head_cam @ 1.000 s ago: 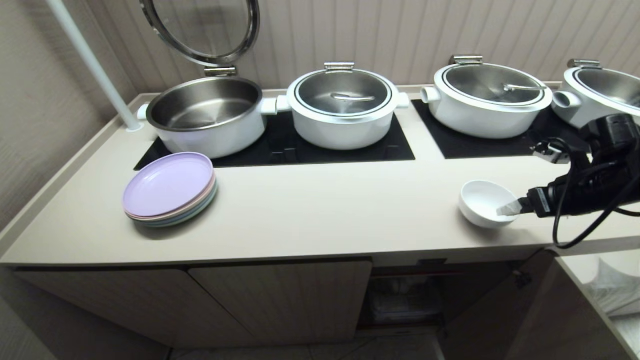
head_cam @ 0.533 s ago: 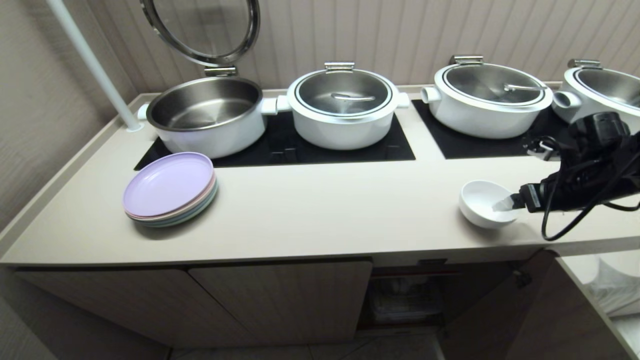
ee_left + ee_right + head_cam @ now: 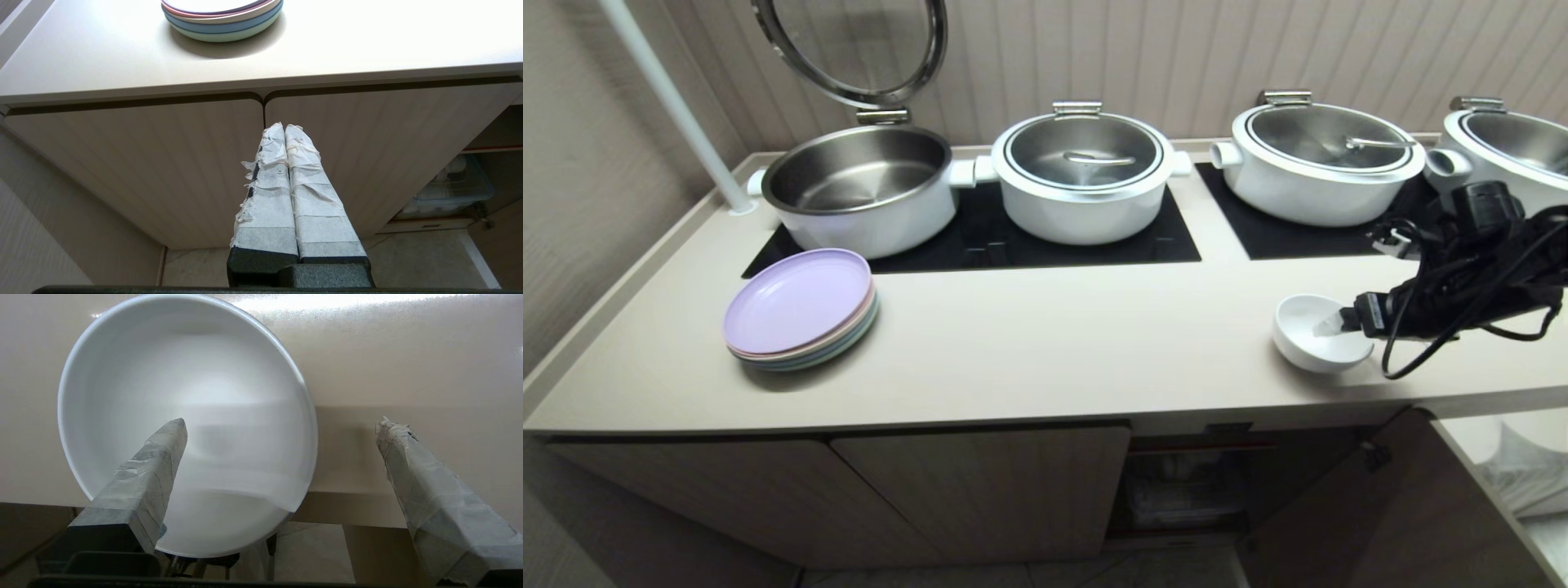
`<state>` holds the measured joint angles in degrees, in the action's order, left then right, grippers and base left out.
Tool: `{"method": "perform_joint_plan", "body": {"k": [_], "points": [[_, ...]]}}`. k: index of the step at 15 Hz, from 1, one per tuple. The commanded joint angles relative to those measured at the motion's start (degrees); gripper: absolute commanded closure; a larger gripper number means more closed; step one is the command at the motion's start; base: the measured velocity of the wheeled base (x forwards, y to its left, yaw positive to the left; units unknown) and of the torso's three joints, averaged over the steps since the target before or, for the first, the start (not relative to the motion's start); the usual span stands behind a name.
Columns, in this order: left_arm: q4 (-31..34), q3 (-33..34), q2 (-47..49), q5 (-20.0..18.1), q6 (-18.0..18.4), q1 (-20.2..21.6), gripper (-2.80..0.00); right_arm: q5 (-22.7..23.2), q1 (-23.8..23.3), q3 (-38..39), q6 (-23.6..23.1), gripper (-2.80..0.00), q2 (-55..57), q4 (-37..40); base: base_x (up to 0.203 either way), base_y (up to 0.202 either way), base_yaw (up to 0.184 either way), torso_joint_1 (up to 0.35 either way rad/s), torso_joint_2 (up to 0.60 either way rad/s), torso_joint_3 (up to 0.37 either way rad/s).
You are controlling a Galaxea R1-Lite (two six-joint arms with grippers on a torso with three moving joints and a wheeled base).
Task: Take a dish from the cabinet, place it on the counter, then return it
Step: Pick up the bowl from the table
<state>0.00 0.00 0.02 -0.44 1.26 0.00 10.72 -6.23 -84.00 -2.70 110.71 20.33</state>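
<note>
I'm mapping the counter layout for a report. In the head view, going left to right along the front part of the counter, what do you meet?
Stack of pastel plates → bare stretch of counter → white bowl → right gripper, open, one finger reaching over the bowl's rim.

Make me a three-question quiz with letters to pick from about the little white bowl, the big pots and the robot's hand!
1. Where does the white bowl sit?
A. on the counter
B. inside a pot
C. on the plates

2. How many pots have their lid raised?
A. none
B. one
C. three

3. How is the right gripper?
A. shut
B. open around the bowl's rim
C. holding a plate

Answers: 1 A, it stands on the beige top near the front edge. 2 B, only the leftmost pot shows its bare inside. 3 B, one finger is over the bowl, one outside.
</note>
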Motion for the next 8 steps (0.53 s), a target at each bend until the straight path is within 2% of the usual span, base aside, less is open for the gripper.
{"method": "perform_joint_plan", "body": {"k": [1, 4, 8], "points": [[0.00, 0.00, -0.02, 0.00, 0.06, 0.00, 0.00, -0.08, 0.35, -0.63, 1.21, -2.80, 0.74, 0.04, 0.000, 0.000, 0.000, 0.000, 0.00, 0.000], [0.00, 0.00, -0.02, 0.00, 0.06, 0.00, 0.00, -0.08, 0.36, -1.07, 1.38, -2.80, 1.26, 0.07, 0.000, 0.000, 0.000, 0.000, 0.00, 0.000], [0.00, 0.00, -0.02, 0.00, 0.05, 0.00, 0.00, -0.15, 0.43, -1.95, 3.84, -2.80, 2.05, -0.21, 0.000, 0.000, 0.000, 0.000, 0.00, 0.000]]}}
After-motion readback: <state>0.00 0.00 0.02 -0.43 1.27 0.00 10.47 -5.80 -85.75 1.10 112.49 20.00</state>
